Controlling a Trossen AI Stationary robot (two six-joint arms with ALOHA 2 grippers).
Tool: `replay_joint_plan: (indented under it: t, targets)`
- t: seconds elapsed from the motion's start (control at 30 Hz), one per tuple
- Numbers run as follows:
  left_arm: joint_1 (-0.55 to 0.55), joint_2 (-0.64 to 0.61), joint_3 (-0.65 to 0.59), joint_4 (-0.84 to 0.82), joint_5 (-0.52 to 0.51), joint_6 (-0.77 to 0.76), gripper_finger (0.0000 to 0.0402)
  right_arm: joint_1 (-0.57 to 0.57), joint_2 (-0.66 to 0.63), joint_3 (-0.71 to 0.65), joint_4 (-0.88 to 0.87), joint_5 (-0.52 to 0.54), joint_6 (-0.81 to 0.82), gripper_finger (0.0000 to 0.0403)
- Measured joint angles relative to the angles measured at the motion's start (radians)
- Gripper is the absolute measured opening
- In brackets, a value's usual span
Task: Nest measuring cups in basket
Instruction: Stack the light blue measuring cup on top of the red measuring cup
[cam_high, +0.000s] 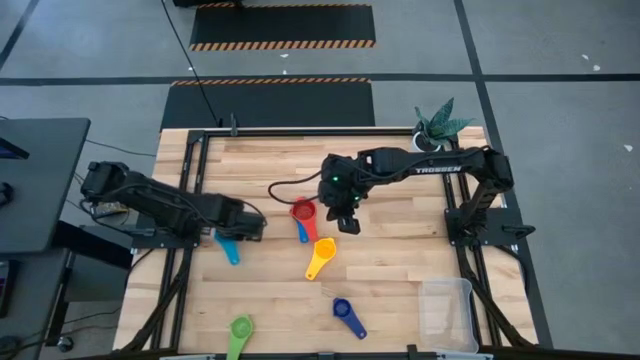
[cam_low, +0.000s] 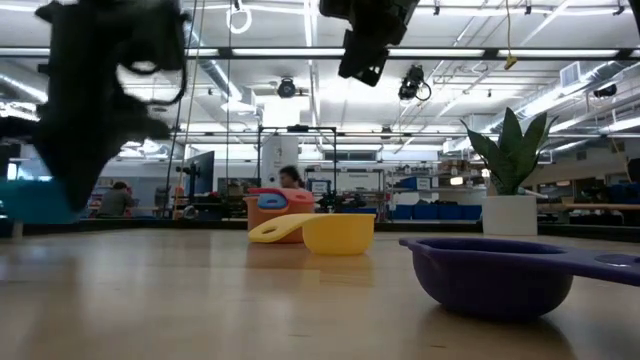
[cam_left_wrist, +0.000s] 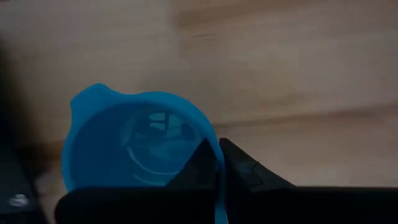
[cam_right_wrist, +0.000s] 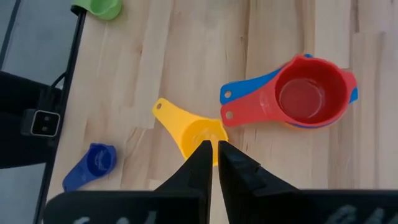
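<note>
My left gripper (cam_high: 250, 228) is shut on a light blue measuring cup (cam_high: 227, 245) over the table's left part. My right gripper (cam_high: 347, 222) hangs shut and high above the table's middle, over the yellow cup (cam_right_wrist: 200, 135), touching nothing. A red cup (cam_right_wrist: 309, 94) sits inside a blue cup (cam_right_wrist: 250, 88), both handles pointing the same way. A dark blue cup (cam_high: 346, 313) and a green cup (cam_high: 240, 329) lie near the near edge. The clear basket (cam_high: 447, 312) stands at the near right corner. My left gripper (cam_left_wrist: 216, 149) pinches the light blue cup's rim wall (cam_left_wrist: 214, 144), one finger inside the bowl and one outside. The cup stays upright, open side up. In the low view the cup (cam_low: 35, 205) looks lifted clear of the table.
A white plant pot (cam_high: 430, 140) stands at the far right corner. The metal frame rails (cam_high: 190, 200) run along the table's left and right sides. Bare wood lies between the yellow cup and the basket. People show in the room behind the table.
</note>
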Motion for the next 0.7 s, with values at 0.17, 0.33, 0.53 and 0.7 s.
replay_joint_plan:
  t: [0.17, 0.33, 0.53, 0.7]
  targets:
    - [0.0, 0.001, 0.175, -0.053, 0.0, 0.089, 0.0007, -0.003, -0.064, 0.0, -0.016, 0.006, -0.026, 0.0031]
    - [0.015, 0.031, 0.398, -0.167, -0.026, 0.186, 0.0007, -0.003, -0.154, 0.0, -0.037, 0.094, -0.045, 0.003]
    - [0.1, 0.175, 0.643, -0.259, -0.014, 0.335, 0.0007, -0.003, -0.258, 0.0, -0.035, 0.174, -0.044, 0.0024]
    - [0.18, 0.33, 0.793, -0.265, 0.002, 0.401, 0.0007, -0.003, -0.318, 0.0, -0.033, 0.231, -0.029, 0.0023]
